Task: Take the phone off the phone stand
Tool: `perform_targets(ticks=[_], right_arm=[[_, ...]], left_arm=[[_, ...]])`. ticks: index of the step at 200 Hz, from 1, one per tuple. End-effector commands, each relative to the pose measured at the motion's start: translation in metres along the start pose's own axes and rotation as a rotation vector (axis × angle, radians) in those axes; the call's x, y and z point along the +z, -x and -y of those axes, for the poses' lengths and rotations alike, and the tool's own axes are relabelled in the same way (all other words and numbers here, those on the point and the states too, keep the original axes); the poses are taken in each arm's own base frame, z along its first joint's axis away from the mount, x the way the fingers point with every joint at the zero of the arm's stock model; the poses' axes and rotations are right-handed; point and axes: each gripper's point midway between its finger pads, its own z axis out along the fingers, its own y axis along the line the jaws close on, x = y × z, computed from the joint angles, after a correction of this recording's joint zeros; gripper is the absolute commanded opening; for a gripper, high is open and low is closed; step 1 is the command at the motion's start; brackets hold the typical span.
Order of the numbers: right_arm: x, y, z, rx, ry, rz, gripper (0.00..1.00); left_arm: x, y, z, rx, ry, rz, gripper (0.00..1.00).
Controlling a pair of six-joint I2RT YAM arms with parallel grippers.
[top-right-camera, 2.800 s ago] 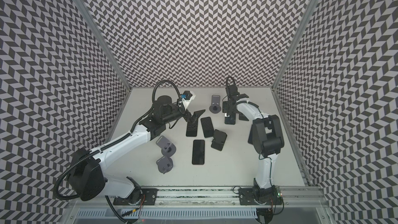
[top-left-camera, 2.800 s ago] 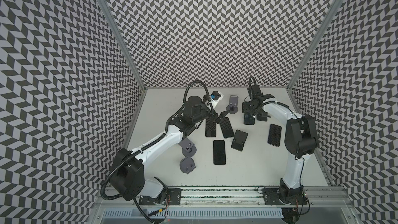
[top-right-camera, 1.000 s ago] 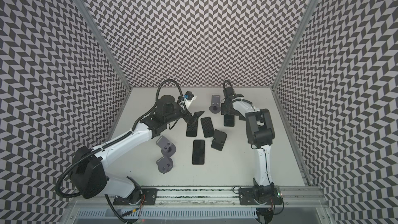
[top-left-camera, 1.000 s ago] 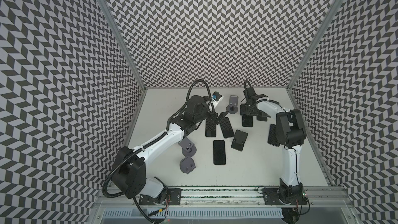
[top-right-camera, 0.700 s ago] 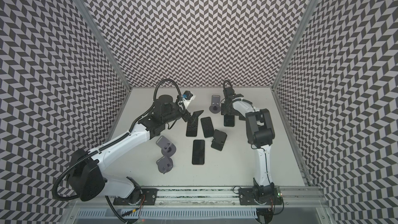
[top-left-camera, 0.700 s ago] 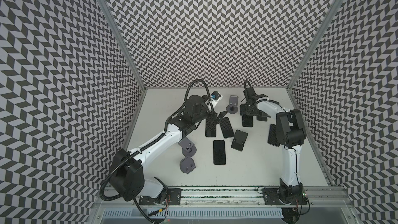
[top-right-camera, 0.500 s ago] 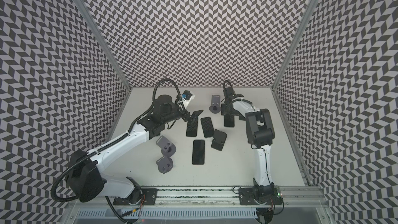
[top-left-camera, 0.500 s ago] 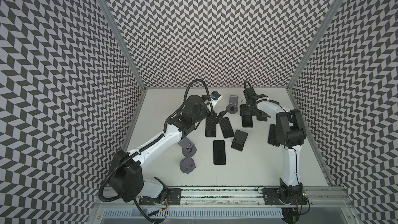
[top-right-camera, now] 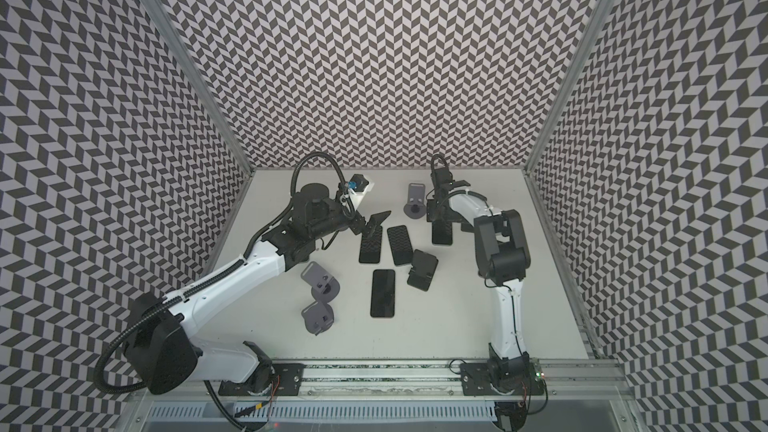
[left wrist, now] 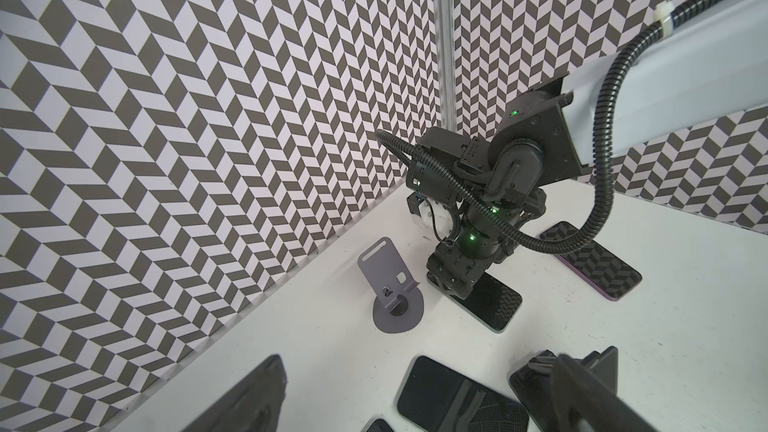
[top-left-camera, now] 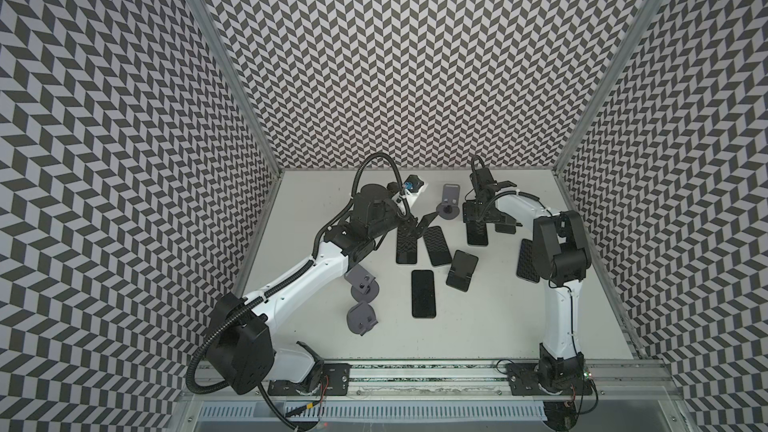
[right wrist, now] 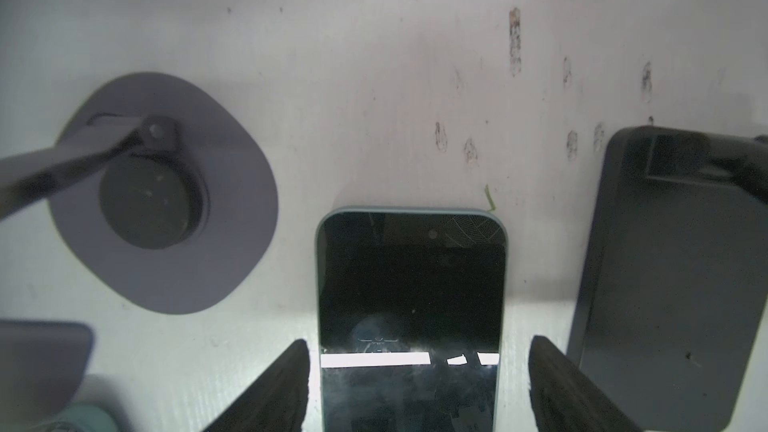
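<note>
Nearest the rail, a grey stand (top-left-camera: 362, 317) and a second grey stand (top-left-camera: 362, 282) sit on the white surface (top-left-camera: 478, 326) beside the left arm. To their right a black handset (top-left-camera: 424, 293) lies flat, and a dark stand (top-left-camera: 461, 270) is just beyond it. Farther in, the left tool (top-left-camera: 419, 226) hangs over the far end of a pattern-backed handset (top-left-camera: 406, 243), its jaws spread wide and nothing between them; a matching handset (top-left-camera: 437, 245) lies alongside. Toward the back, the right tool (right wrist: 419, 340) points down over the phone (right wrist: 411, 284), which lies flat and screen-up on the surface, off the phone stand (top-left-camera: 574, 201) and just beside its round base. The wrist view shows the tool's fingers (right wrist: 286, 384) parted to either side of the phone, standing clear of its edges and gripping nothing. A second dark stand (right wrist: 648, 263) rests close on the phone's other side. The phone stand is upright near the chevron-patterned back wall (top-left-camera: 415, 76).
</note>
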Motion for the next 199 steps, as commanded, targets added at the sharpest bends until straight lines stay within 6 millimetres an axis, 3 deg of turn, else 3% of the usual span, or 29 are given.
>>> perform_targets(ticks=[1, 36, 72, 112, 153, 178, 199], right_arm=[[-0.013, 0.014, 0.001, 0.003, -0.003, 0.037, 0.81], [-0.03, 0.022, -0.002, 0.007, 0.018, 0.044, 0.8], [-0.063, 0.033, -0.001, 0.01, 0.031, 0.101, 0.81], [-0.113, 0.053, 0.001, 0.034, 0.086, 0.209, 0.81], [-0.172, 0.068, 0.004, 0.08, 0.214, 0.331, 0.81], [-0.203, 0.072, 0.014, 0.106, 0.237, 0.413, 0.82], [-0.229, 0.074, 0.034, 0.136, 0.198, 0.519, 0.85]], left_arm=[[-0.006, 0.012, -0.007, 0.012, 0.039, 0.054, 1.0], [-0.02, 0.03, -0.039, 0.002, 0.16, 0.14, 1.0], [-0.044, 0.043, -0.081, -0.026, 0.317, 0.221, 1.0], [-0.088, 0.036, -0.142, -0.127, 0.576, 0.292, 1.0], [-0.164, -0.028, -0.22, -0.311, 0.926, 0.305, 1.0], [-0.202, -0.073, -0.251, -0.325, 1.095, 0.25, 1.0], [-0.227, -0.113, -0.266, -0.34, 1.203, 0.21, 0.99]])
